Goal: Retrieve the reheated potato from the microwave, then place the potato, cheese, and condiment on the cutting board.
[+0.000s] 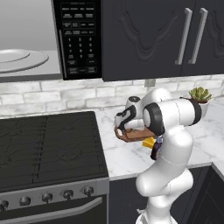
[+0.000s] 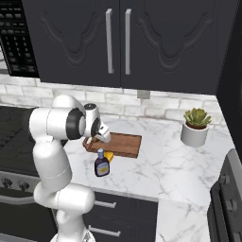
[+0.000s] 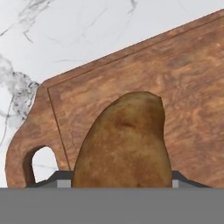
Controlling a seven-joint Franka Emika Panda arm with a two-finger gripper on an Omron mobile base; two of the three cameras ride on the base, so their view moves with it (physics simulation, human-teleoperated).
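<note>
A brown potato [image 3: 124, 140] sits between my fingers, and my gripper [image 3: 122, 181] is shut on it just above the handle end of the reddish-brown cutting board [image 3: 188, 87]. From the base, the gripper [image 1: 120, 127] hovers over the board's [image 1: 133, 135] left end on the marble counter. A yellow cheese [image 2: 109, 155] wedge lies on the counter against the board's [image 2: 125, 144] front edge. The dark condiment [image 2: 101, 166] bottle stands upright just in front of the cheese. The microwave [image 1: 78, 39] at upper left shows its grey interior and glass turntable [image 1: 17, 59].
A black stove [image 1: 48, 144] fills the counter's left side. A potted plant [image 2: 196, 125] in a white pot stands at the back right by the brick wall. Dark upper cabinets [image 2: 118, 42] hang above. Bare marble [image 2: 175, 165] lies right of the board.
</note>
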